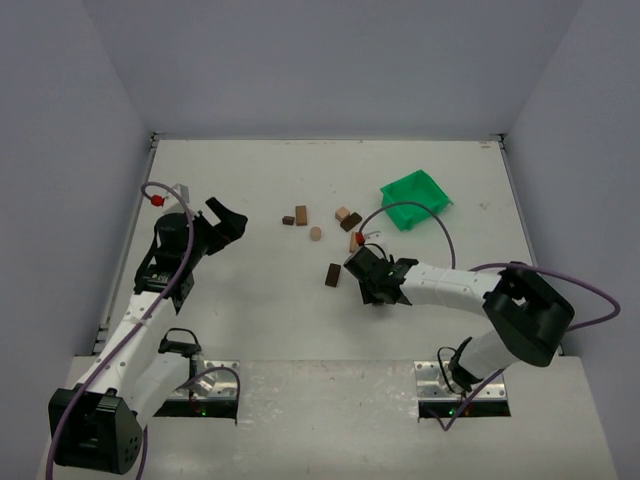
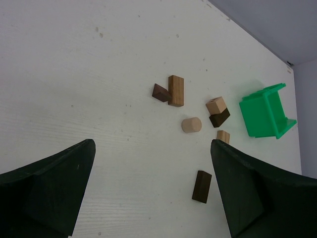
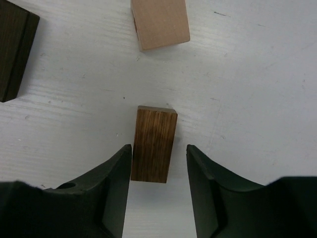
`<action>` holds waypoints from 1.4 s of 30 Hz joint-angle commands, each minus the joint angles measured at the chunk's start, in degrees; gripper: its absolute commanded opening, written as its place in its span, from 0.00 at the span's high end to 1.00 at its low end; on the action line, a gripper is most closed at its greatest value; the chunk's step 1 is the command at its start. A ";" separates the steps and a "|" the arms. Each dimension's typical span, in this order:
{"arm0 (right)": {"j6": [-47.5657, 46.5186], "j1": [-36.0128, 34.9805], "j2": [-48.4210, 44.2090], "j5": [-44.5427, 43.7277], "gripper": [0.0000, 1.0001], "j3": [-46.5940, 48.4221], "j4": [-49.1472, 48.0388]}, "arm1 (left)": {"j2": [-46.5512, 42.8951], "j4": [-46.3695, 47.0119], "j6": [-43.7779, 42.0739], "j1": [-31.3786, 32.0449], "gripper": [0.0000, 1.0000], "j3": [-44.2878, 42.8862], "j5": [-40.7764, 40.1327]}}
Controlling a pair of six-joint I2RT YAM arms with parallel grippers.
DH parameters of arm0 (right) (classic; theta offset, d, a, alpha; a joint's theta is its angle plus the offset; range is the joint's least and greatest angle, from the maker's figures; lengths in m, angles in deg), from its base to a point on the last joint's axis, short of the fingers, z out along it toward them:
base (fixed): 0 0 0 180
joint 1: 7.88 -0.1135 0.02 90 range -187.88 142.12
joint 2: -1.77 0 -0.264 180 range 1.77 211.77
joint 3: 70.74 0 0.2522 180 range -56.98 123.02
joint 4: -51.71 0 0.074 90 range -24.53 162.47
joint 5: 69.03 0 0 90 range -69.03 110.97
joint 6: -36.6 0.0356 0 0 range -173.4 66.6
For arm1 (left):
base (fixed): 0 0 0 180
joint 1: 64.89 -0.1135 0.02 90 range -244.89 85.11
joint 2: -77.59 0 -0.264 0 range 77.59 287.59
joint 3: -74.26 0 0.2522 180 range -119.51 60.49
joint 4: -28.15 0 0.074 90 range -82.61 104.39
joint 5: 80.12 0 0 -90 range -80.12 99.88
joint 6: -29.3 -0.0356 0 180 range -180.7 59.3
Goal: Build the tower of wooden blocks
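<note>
**Right fingers astride a brown block; no tower yet**

No stack is observed. The wood blocks [image 2: 191,124] lie singly, scattered mid-surface toward the far edge, left of the green bin [image 1: 415,198]. A brown rectangular block [image 3: 154,145] lies flat between the fingers [image 3: 111,193] of the right gripper [image 3: 158,148]. Its long axis runs straight out along the fingers, its short width across them. The fingers are set narrow but not clamped: one is at the block's side, and a sliver of surface shows beside the other. A light tan block [image 3: 159,22] lies just beyond, a dark block [image 3: 15,47] off to its left. The left gripper [image 2: 151,144] is held fully wide, well apart from every block. The right arm is judged nearer.
</note>
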 commanded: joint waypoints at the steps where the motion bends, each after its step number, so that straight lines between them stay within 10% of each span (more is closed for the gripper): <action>1: 3.80 -0.86 0.48 -4.93 0.50 3.72 3.92 | -1.12 2.29 0.03 0.00 0.00 -0.07 0.11; 22: -7.16 4.62 9.89 -2.20 0.28 21.00 -4.62 | -1.80 1.55 -0.14 0.06 0.00 -0.24 -1.17; 32: -55.85 14.71 14.64 33.38 0.07 22.33 -12.34 | -1.80 1.84 -0.55 0.06 0.00 -0.07 -1.78; 42: -69.65 19.41 18.48 45.14 0.01 24.38 -7.58 | -1.37 2.10 -0.67 0.13 0.00 -0.23 -2.71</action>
